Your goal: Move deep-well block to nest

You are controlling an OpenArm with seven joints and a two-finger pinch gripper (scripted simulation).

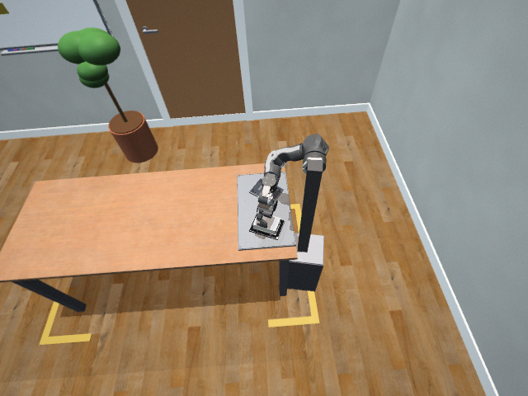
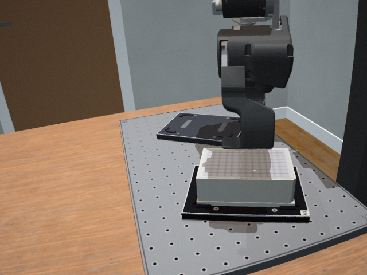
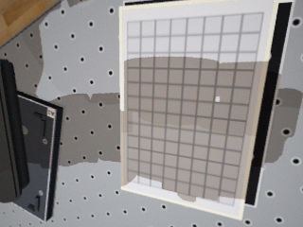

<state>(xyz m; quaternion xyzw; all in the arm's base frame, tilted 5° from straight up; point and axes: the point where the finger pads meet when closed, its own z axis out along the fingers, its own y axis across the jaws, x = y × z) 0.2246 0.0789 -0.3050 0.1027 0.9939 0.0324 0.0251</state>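
Observation:
The white 96-well deep-well block (image 2: 246, 184) (image 1: 273, 224) (image 3: 189, 109) sits in a black plate nest (image 2: 246, 211) (image 3: 271, 85) near the front of the grey perforated plate (image 2: 166, 207) (image 1: 256, 243). This nest carries an A1 label (image 2: 303, 212) at its near right corner. The second black nest (image 2: 192, 125) (image 3: 40, 156) lies empty behind it, partly hidden by the arm in the top view. My gripper (image 2: 247, 146) (image 1: 261, 219) is open and holds nothing. It hangs close over the block and casts a shadow on the block's wells. One dark finger (image 3: 9, 132) shows at the left edge of the wrist view.
The perforated plate lies at the right end of a long wooden table (image 1: 128, 221) (image 2: 59, 192). The arm's black column (image 1: 310, 209) (image 2: 354, 103) stands just off the table's right edge. A potted plant (image 1: 132, 134) and a door are far behind.

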